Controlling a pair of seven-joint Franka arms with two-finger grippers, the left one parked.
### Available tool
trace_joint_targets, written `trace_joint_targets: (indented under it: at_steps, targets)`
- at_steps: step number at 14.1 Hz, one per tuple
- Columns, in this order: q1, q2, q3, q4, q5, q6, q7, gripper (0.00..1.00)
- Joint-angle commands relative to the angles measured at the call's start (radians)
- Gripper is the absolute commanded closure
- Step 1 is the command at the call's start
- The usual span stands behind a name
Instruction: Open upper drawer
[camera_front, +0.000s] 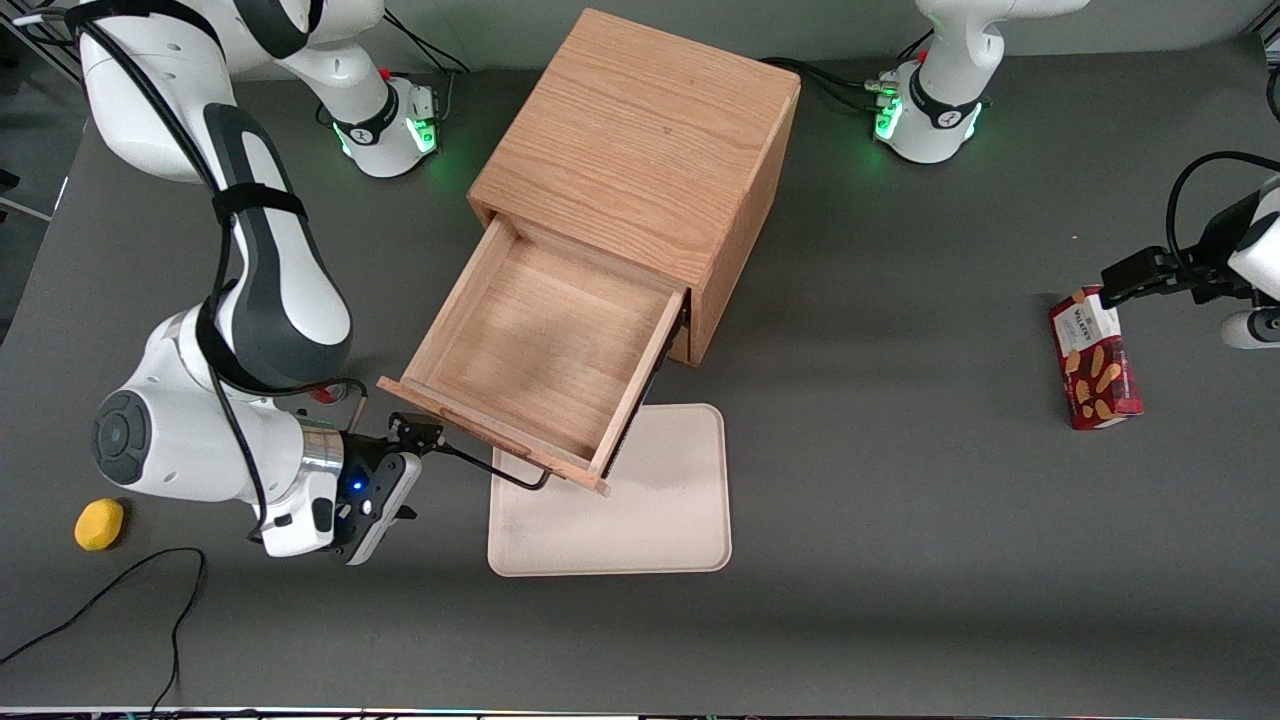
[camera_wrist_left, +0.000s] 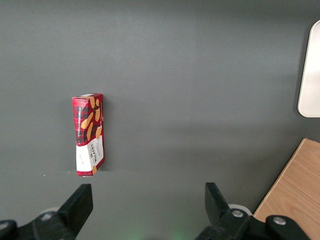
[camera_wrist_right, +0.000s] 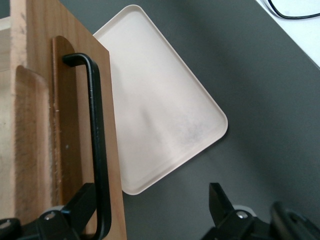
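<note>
The upper drawer (camera_front: 540, 340) is pulled far out of the oak cabinet (camera_front: 640, 140); its shallow box is empty. Its thin black wire handle (camera_front: 500, 470) sticks out from the flat front, nearer the front camera. My right gripper (camera_front: 410, 475) is at the handle's end toward the working arm's side, open. In the right wrist view the handle (camera_wrist_right: 97, 140) runs along the drawer front (camera_wrist_right: 75, 125) and passes just inside one finger (camera_wrist_right: 85, 200) of the gripper (camera_wrist_right: 150, 200); the other finger stands well apart over bare table. The bottom drawer is hidden under the upper one.
A cream tray (camera_front: 640, 500) lies on the table partly under the open drawer; it also shows in the right wrist view (camera_wrist_right: 160, 105). A yellow fruit (camera_front: 99, 524) and a black cable (camera_front: 120, 590) lie near the working arm. A red biscuit box (camera_front: 1095, 360) lies toward the parked arm's end.
</note>
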Motion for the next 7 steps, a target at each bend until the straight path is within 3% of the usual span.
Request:
trace_joint_targets:
  at_steps: [1,5,7]
  targets:
    - [-0.024,0.015,0.006,0.06,0.023,-0.056,-0.024,0.0]
    - [-0.052,-0.03,-0.009,0.061,0.003,-0.122,-0.013,0.0]
    - [-0.063,-0.073,-0.036,0.054,-0.042,-0.142,0.001,0.0]
